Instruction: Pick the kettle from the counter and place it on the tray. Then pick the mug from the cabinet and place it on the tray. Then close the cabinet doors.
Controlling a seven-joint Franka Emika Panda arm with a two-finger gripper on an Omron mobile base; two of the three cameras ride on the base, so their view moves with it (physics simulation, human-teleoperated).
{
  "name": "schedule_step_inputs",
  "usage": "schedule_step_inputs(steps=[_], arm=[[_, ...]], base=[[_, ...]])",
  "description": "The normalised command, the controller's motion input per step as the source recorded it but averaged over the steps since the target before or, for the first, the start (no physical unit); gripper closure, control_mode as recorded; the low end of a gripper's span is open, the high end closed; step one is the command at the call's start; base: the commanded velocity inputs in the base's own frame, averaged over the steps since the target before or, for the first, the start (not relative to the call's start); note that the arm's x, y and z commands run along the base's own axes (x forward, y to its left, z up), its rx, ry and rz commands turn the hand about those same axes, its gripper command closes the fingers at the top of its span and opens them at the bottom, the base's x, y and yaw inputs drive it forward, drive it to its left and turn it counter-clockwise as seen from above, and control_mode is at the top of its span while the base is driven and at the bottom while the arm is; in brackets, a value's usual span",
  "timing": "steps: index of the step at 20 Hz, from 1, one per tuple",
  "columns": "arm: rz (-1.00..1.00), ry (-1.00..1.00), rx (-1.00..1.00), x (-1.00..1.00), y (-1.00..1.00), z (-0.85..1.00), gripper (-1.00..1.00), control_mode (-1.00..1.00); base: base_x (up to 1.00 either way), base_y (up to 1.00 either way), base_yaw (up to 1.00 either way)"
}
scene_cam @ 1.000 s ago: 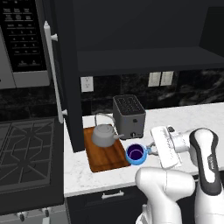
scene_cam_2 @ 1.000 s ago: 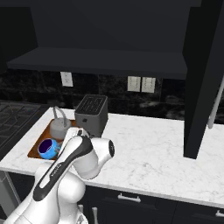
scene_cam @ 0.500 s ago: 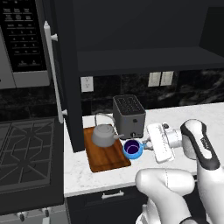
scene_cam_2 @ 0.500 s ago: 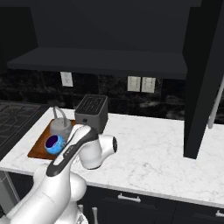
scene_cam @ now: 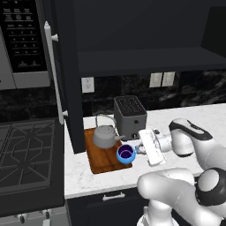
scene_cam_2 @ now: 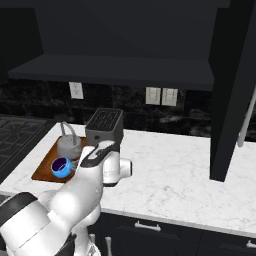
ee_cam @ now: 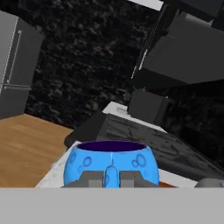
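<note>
The grey kettle [scene_cam: 105, 136] [scene_cam_2: 68, 145] stands on the reddish-brown tray [scene_cam: 99, 164] [scene_cam_2: 42, 170] at the left end of the white counter [scene_cam: 185, 115] [scene_cam_2: 175, 175]. The blue mug [scene_cam: 126, 154] [scene_cam_2: 61, 166] [ee_cam: 111, 162] is at the tray's front right corner, right of the kettle. Whether it rests on the wood I cannot tell. My gripper [scene_cam: 137, 149] [scene_cam_2: 76, 165] [ee_cam: 111, 177] reaches in from the right and is shut on the mug's handle. Above, the dark cabinet [scene_cam: 145, 57] [scene_cam_2: 115, 70] has both doors [scene_cam: 66, 66] [scene_cam_2: 232, 85] swung open.
A boxy dark toaster [scene_cam: 129, 111] [scene_cam_2: 104, 126] stands just behind the tray and my hand. A stove [scene_cam: 26, 154] lies left of the counter, under a microwave [scene_cam: 20, 42]. The left door's bar handle [scene_cam: 53, 75] hangs over the counter's left edge.
My hand has carried the mug leftward, from beside the tray to over its front right corner. The kettle has stayed put.
</note>
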Motion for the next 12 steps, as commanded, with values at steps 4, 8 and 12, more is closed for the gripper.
schedule_step_inputs(steps=[4,8,12], arm=[[0.06,0.0,0.1,0.0,0.37,-0.43,1.0,-1.0],[0.01,0.01,0.06,0.12,0.41,-0.33,1.0,-1.0],[0.0,0.03,0.01,0.28,0.4,-0.25,1.0,-1.0]], base=[[0.0,0.0,0.0],[0.0,0.0,0.0],[0.0,0.0,0.0]])
